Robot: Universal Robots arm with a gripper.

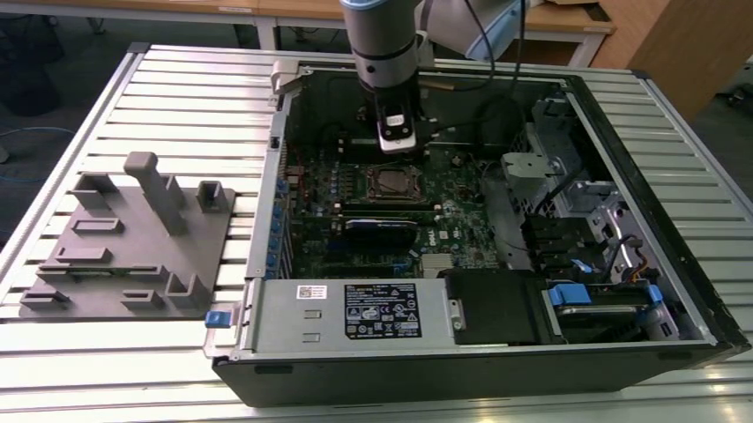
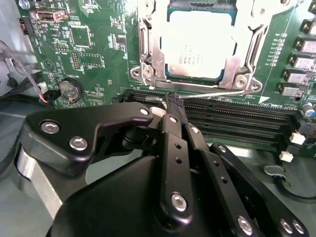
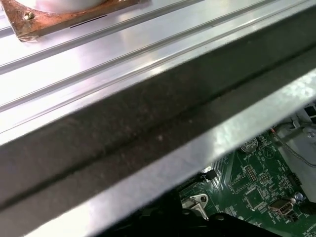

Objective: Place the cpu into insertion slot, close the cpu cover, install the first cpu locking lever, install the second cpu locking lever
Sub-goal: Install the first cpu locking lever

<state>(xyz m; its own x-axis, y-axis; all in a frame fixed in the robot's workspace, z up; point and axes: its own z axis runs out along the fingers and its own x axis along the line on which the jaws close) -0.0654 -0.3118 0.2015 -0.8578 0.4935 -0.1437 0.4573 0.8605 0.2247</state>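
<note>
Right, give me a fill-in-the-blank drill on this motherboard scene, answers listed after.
1. The cpu sits in the insertion ____.
2. The cpu cover lies ____ over the cpu.
3. The circuit board is ____ in colour.
4. In the exterior view, the gripper hangs inside an open ____ case.
Missing words: slot; closed; green; computer.

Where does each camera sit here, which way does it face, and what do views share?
Exterior view: raised, looking down into the open computer case; the arm reaches in.
Second wrist view: on the wrist, facing along the gripper at the cpu.
First wrist view: on the wrist, facing the case rim and a strip of circuit board.
Shared: the circuit board appears in all three.
</note>
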